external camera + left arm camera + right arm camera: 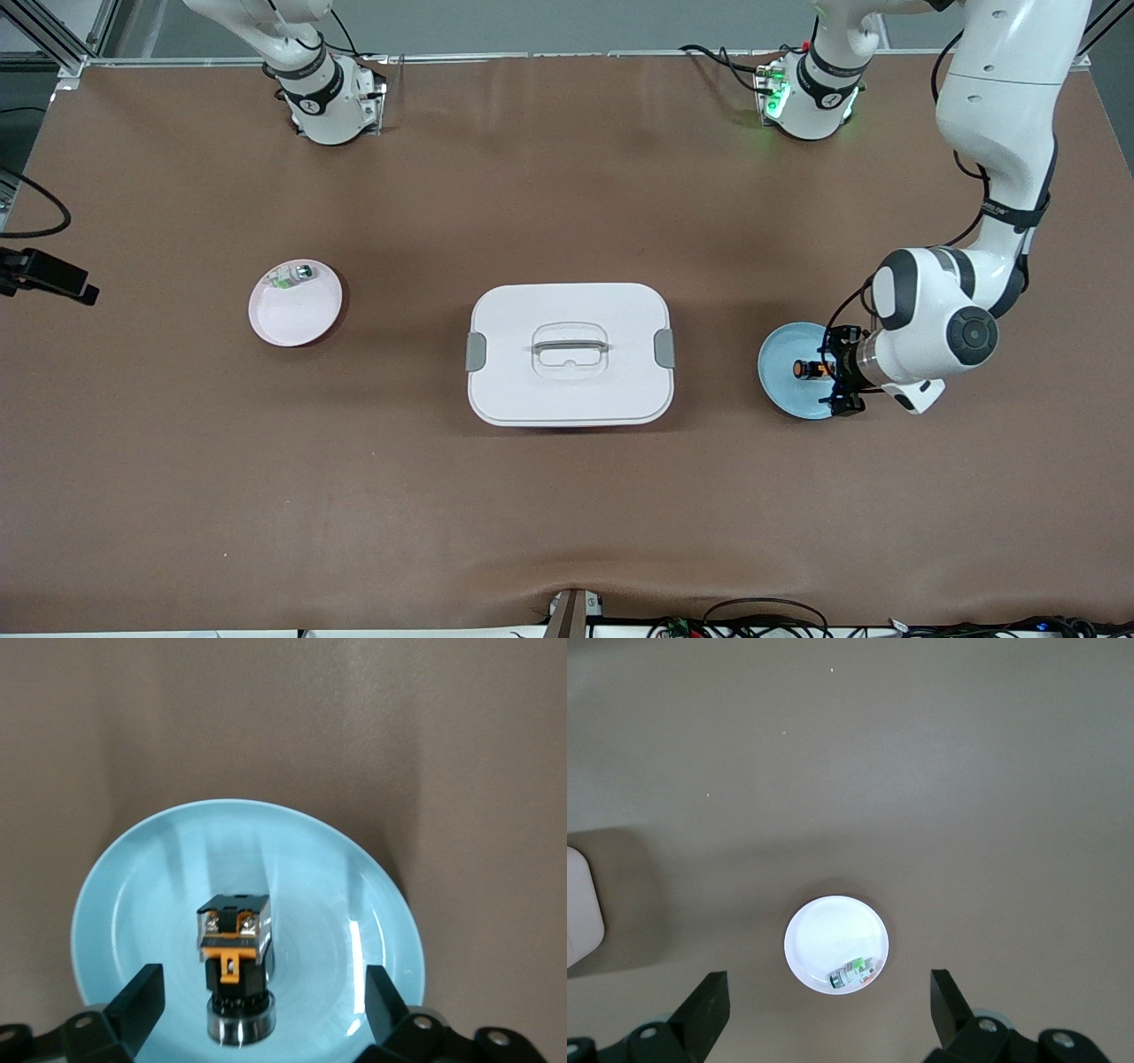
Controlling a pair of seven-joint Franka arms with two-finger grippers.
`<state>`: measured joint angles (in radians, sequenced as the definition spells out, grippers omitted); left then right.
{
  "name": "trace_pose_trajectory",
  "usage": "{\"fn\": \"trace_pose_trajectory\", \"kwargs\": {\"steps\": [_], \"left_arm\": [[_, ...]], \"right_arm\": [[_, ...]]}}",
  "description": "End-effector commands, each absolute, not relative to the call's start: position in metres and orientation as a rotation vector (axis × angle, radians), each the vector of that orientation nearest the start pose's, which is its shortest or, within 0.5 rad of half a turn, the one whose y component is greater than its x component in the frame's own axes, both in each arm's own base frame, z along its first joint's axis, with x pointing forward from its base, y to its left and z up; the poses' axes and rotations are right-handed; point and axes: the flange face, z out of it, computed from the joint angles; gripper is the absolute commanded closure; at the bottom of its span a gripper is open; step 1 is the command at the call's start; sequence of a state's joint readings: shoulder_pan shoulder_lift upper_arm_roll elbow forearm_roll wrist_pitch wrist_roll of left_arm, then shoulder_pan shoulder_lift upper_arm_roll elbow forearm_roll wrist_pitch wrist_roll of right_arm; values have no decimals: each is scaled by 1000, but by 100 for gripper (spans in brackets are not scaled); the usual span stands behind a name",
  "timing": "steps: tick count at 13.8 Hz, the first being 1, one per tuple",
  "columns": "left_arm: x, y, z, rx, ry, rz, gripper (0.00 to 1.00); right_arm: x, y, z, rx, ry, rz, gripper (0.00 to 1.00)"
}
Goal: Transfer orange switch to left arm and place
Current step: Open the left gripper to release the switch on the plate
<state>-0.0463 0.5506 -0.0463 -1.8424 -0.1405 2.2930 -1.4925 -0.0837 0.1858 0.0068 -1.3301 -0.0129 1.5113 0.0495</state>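
Late stage, switch already placed. The orange switch (808, 369) lies on the blue plate (784, 385), toward the left arm's end from the box (569, 354). Left hand (839, 383) is down at the plate, fingers wide apart, straddling the switch, gripping nothing. Right hand (824, 1010) waits high over the pink plate (295, 306), spread, empty. Only the left hand's withdrawal remains.

- We see the table (177, 496) covered by a brown mat.
- The white box (568, 354) sits on it, midway between the two plates.
- A pink plate (288, 315) lies toward the right arm's end of the table.
- A blue plate (784, 377) lies toward the left arm's end.
- Both arm bases stand along the edge farthest from the front camera.
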Motion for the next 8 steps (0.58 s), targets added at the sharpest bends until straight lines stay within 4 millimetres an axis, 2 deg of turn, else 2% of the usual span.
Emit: {"fn": "trace_pose_trajectory", "kwargs": {"steps": [1,3,5,7,8], "left_arm": [[644,-44,261,-2290,-2142,298,0],[651,-30,298,-2380,-2047,335,0],[656,-29,336,-2511,-1912,344,0],[666,-27,381,-2625,-1773,333,0],[670,-18,403,-2700,-1679,328,0]], "right_arm": [[581,-48,625,-3148,182,-4,0],[578,-45,633,-3149,175,-29,0],[575,-44,640,-3149,175,-55,0],[571,-43,648,-3137,178,-72,0],[570,-43,648,-3109,184,-70,0]]}}
